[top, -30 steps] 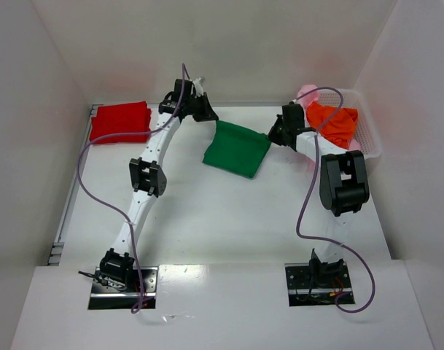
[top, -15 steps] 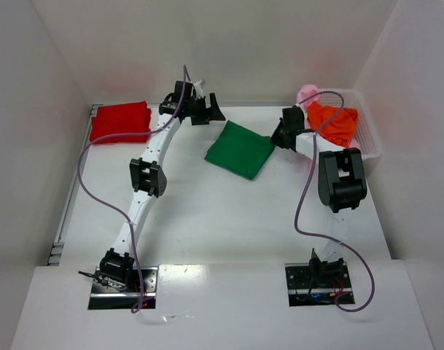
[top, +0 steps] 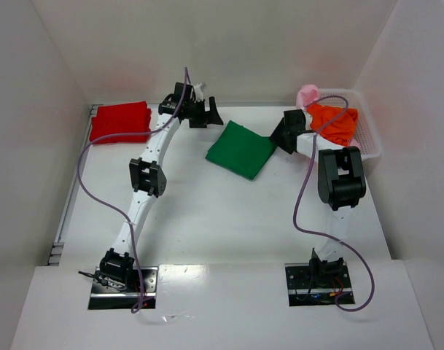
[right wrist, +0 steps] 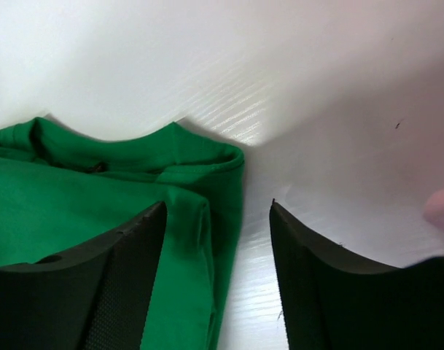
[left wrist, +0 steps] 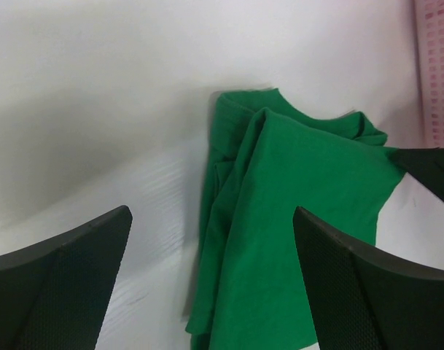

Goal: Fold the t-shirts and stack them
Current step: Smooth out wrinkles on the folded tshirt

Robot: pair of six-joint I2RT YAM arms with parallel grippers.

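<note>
A dark green t-shirt (top: 240, 149) lies folded on the white table, just behind its middle. My left gripper (top: 211, 112) stands open just off its far-left corner; in the left wrist view the green cloth (left wrist: 302, 219) lies loose below the wide-apart fingers of that gripper (left wrist: 211, 213). My right gripper (top: 279, 136) is open at the shirt's right corner, and the shirt's folded edge (right wrist: 76, 204) lies under its gap (right wrist: 217, 205) without being pinched. A folded red t-shirt (top: 120, 122) rests at the far left. An orange t-shirt (top: 335, 122) and a pale pink one (top: 307, 95) sit bunched in the basket.
The white mesh basket (top: 371, 142) stands at the far right, against the right wall. White walls close in the table on the left, back and right. Purple cables loop along both arms.
Both grippers have opened and let go of the green t-shirt, the left first and then the right. The shirt has dropped from its raised, stretched hold and lies flat on the table.
</note>
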